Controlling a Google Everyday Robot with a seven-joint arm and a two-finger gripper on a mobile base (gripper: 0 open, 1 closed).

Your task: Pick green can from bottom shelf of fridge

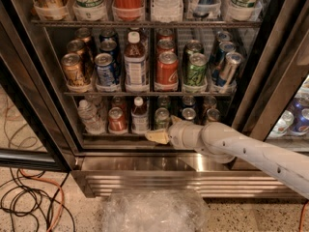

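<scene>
step: reach for green can | gripper at front rail of bottom shelf; fingers spread, grasping nothing | can just behind fingers; bottle just left of them | advice: centre on can; clear bottle; clench only once astride
</scene>
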